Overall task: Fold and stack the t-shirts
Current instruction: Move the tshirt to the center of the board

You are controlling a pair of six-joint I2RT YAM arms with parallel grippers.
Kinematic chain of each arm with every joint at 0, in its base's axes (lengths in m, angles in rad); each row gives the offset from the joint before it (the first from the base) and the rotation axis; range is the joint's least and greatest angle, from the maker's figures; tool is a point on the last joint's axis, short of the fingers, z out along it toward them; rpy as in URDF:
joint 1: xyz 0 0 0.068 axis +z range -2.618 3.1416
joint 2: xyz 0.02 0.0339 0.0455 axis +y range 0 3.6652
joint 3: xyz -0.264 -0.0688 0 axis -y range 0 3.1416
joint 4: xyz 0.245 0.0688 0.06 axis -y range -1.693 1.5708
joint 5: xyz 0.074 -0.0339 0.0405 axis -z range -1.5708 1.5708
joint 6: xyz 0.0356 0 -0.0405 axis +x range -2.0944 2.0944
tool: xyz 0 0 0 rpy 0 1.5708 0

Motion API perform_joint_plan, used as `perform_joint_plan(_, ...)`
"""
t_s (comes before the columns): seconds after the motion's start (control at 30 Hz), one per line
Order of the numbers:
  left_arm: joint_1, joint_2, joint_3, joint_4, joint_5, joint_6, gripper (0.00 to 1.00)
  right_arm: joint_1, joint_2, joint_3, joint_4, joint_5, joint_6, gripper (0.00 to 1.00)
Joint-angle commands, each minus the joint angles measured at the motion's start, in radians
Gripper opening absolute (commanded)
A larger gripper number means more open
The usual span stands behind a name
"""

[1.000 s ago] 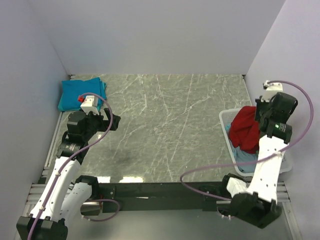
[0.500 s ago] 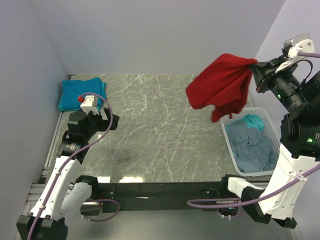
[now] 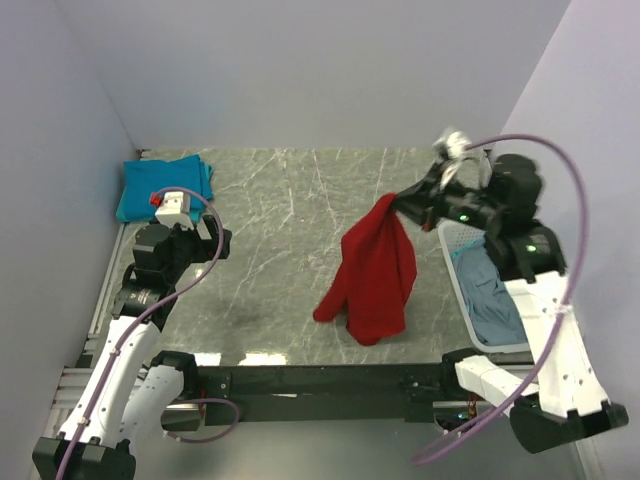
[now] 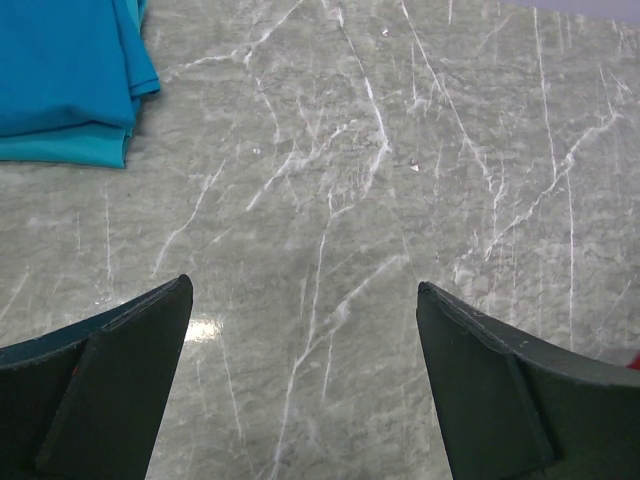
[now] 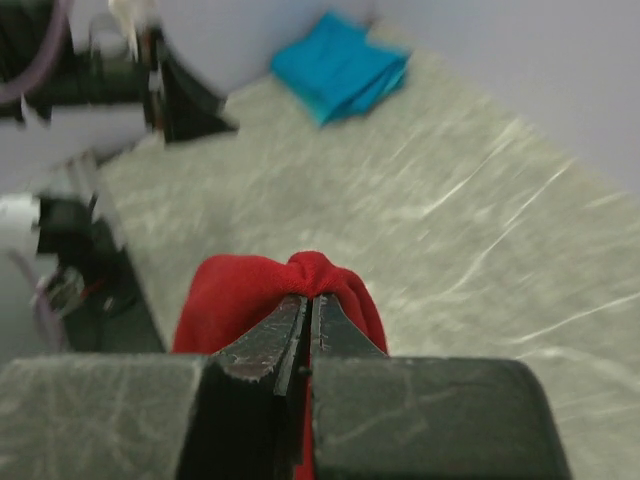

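Observation:
My right gripper [image 3: 398,204] is shut on the red t-shirt [image 3: 372,272] and holds it by a bunched fold above the table, right of centre. The shirt hangs down and its lower end touches the marble near the front edge. In the right wrist view the red cloth [image 5: 250,290] bulges past the closed gripper [image 5: 309,298]. A folded teal t-shirt [image 3: 163,186] lies at the back left; it also shows in the left wrist view [image 4: 62,72] and the right wrist view [image 5: 340,65]. My left gripper [image 4: 300,300] is open and empty over bare marble, right of the teal shirt.
A white lattice basket [image 3: 456,240] stands at the right edge with a grey-blue t-shirt [image 3: 494,302] in it. Walls close in the table on the left, back and right. The black front rail [image 3: 320,378] runs along the near edge.
My right arm has lifted the red t-shirt out of the basket, swung it high, then brought it down and left over the table. The left arm has barely moved.

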Motion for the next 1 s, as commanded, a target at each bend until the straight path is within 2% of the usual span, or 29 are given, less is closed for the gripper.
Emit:
perform_joint_plan(0.0,-0.003,-0.001,0.018,0.036,-0.003,0.017,1.00,0.088,-0.019,-0.084,0.120,0.034,-0.064,0.00)
perform_joint_plan(0.27,-0.003,0.007,0.018,0.038,0.035,0.019,0.99,0.178,0.108,-0.066,0.077,0.138,-0.174,0.00)
perform_joint_plan(0.37,-0.003,0.006,0.015,0.045,0.075,0.019,0.99,0.213,0.150,-0.107,0.071,0.196,-0.207,0.02)
perform_joint_plan(0.47,-0.003,0.013,0.014,0.056,0.123,0.022,1.00,0.253,0.188,-0.161,0.070,0.268,-0.242,0.25)
perform_joint_plan(0.5,-0.003,0.015,0.014,0.058,0.135,0.023,0.99,0.254,0.201,-0.170,0.068,0.284,-0.256,0.47)
perform_joint_plan(0.53,-0.003,0.021,0.012,0.061,0.150,0.023,0.99,0.256,0.220,-0.184,0.070,0.322,-0.257,0.57)
perform_joint_plan(0.6,-0.003,0.027,0.014,0.067,0.193,0.025,0.99,0.253,0.242,-0.196,0.071,0.374,-0.274,0.69)
perform_joint_plan(0.7,-0.003,0.035,0.006,0.085,0.268,0.023,1.00,0.213,0.267,-0.224,0.062,0.394,-0.300,0.72)
perform_joint_plan(0.87,-0.004,0.088,0.001,0.119,0.439,0.000,0.99,0.087,0.268,-0.334,0.050,0.197,-0.355,0.72)
perform_joint_plan(0.97,-0.009,0.153,0.015,0.116,0.548,-0.018,0.98,0.056,0.253,-0.414,0.033,0.149,-0.426,0.72)
